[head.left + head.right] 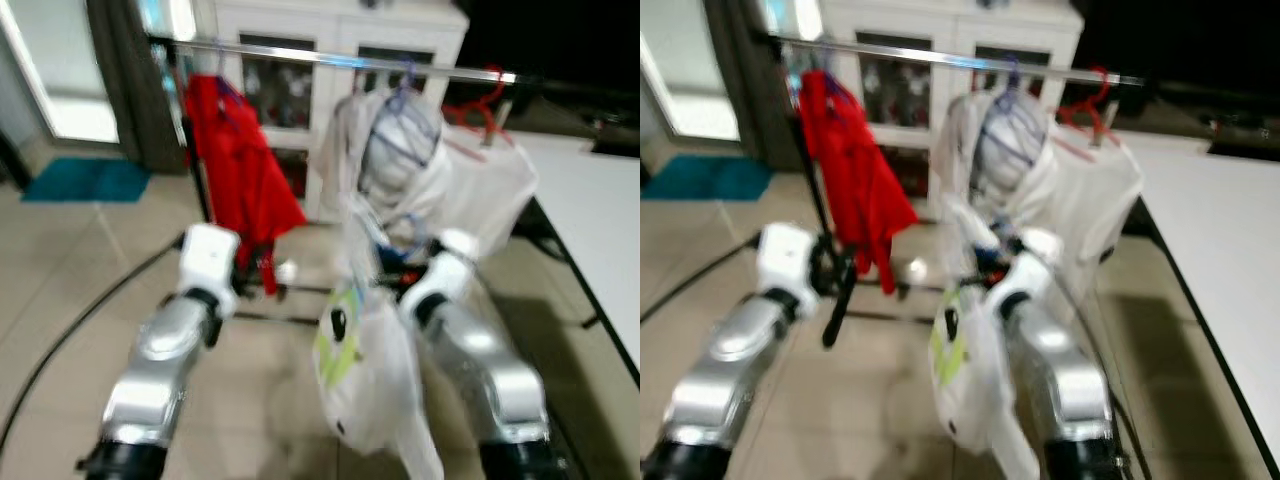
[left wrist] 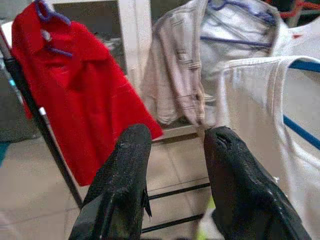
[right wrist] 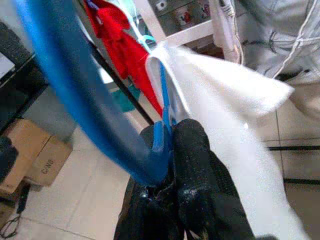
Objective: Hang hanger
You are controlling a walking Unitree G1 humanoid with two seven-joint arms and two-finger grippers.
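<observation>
A blue hanger (image 3: 80,95) carrying a white garment (image 1: 370,370) is pinched in my right gripper (image 3: 167,142), which is shut on it below and in front of the silver rail (image 1: 330,58). The garment droops between my arms. On the rail hang a red shirt (image 1: 235,160) at the left, a pale shirt on a purple hanger (image 1: 400,150) in the middle and a white garment on a red hanger (image 1: 480,100) at the right. My left gripper (image 2: 172,145) is open and holds nothing, level with the red shirt's hem.
A white table (image 1: 600,210) runs along the right. Behind the rack stands a white glass-door cabinet (image 1: 330,30). A teal mat (image 1: 90,180) and a black cable (image 1: 80,320) lie on the tiled floor at the left. Cardboard boxes (image 3: 30,155) sit nearby.
</observation>
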